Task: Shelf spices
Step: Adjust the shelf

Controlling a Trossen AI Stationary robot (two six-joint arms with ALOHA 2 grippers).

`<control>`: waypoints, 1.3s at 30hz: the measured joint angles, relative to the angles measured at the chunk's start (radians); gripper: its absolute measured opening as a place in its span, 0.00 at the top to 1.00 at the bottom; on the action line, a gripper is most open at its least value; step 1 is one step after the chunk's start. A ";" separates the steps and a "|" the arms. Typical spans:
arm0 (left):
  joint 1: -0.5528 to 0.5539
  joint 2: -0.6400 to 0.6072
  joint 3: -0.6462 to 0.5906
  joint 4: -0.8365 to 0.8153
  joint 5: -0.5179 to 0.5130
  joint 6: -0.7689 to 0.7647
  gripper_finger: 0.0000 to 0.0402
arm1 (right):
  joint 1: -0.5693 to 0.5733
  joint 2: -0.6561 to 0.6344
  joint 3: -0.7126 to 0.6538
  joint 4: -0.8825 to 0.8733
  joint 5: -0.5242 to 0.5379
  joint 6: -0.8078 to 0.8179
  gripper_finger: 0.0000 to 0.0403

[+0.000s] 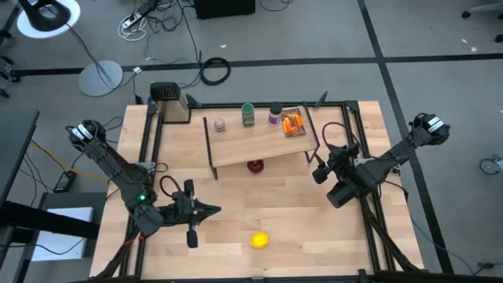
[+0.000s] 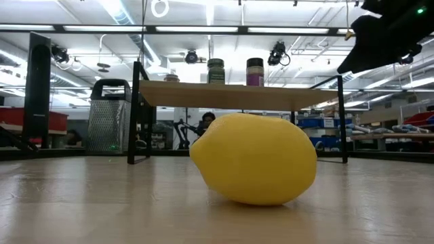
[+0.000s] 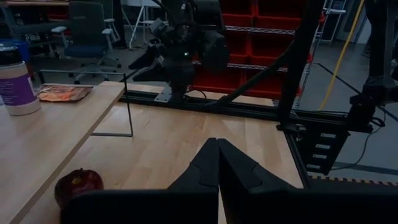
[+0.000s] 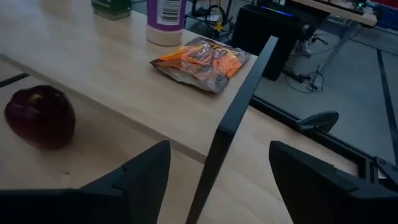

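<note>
- We see the shelf [image 1: 259, 141] standing toward the back edge of the bench [image 1: 314, 236], its light wooden top board on thin black legs.
- All three spice jars sit on that top board in a row along its back edge: the pale beige jar [image 1: 219, 124] nearest the board's left end, then the green jar [image 1: 248, 115], then the purple jar [image 1: 274, 115] with its black lid.
- The flat orange packet [image 1: 293, 124] lies at the board's right end, just beside the purple jar; in the right wrist view we find it close to the board's corner.
- Our right gripper [image 1: 330, 182] hovers off the shelf's right end, near the bench's right edge, with its fingers [image 4: 134, 180] spread wide and nothing between them; a black shelf leg [image 4: 233, 118] shows in the gap.
- Our left gripper [image 1: 214, 210] sits near the bench's front-left area, fingers [image 3: 205, 171] pressed together and empty, pointing toward the right arm.
- A dark red apple [image 1: 255, 165] rests on the bench under the front edge of the shelf board, touching no gripper.
- A yellow lemon [image 1: 259, 240] lies near the bench's front edge, roughly mid-width, well apart from both grippers.
- A metal box grater [image 1: 169, 102] stands at the bench's back-left corner, beside the shelf's left end.
</note>
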 joint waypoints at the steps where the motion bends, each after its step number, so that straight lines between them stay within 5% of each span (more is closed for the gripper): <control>1: 0.000 0.000 0.000 0.000 0.000 0.000 0.99 | -0.014 0.000 0.000 0.017 -0.001 -0.013 0.33; 17: 0.000 0.000 0.000 0.000 0.000 0.000 0.99 | -0.230 0.007 0.000 0.128 -0.130 -0.095 0.43; 39: 0.000 0.000 0.000 0.000 0.000 -0.001 0.99 | -0.265 0.020 0.000 0.284 -0.164 -0.210 0.91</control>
